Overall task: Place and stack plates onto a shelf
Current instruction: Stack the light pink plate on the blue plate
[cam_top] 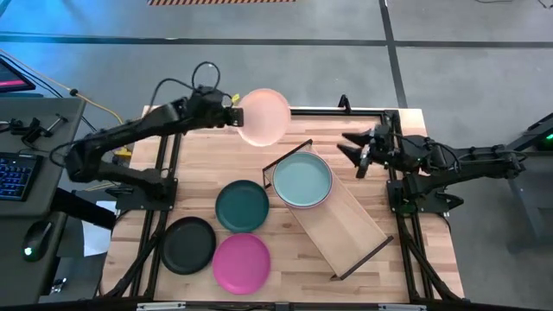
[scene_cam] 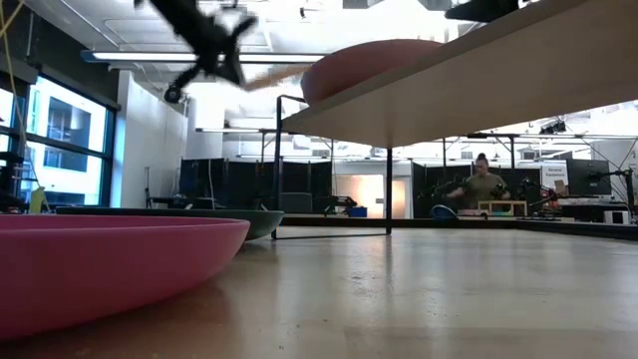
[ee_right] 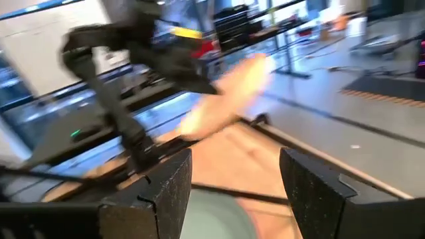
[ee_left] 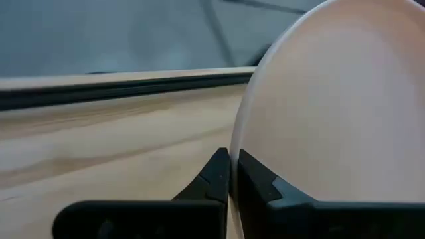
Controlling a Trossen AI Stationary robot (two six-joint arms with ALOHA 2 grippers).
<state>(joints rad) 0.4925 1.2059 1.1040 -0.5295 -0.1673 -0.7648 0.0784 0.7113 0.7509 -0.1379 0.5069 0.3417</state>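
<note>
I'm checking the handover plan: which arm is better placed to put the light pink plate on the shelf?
Probably left: the left gripper is shut on the light pink plate, near the shelf; the right gripper is open, empty.

A lab: open hall, workbenches (scene_cam: 558, 211), a person (scene_cam: 481, 184) beyond.

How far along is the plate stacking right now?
Done: the pale teal plate sits on the shelf. In hand: the left gripper holds the light pink plate by its rim. Left: dark green plate, black plate, magenta plate on the table.
</note>
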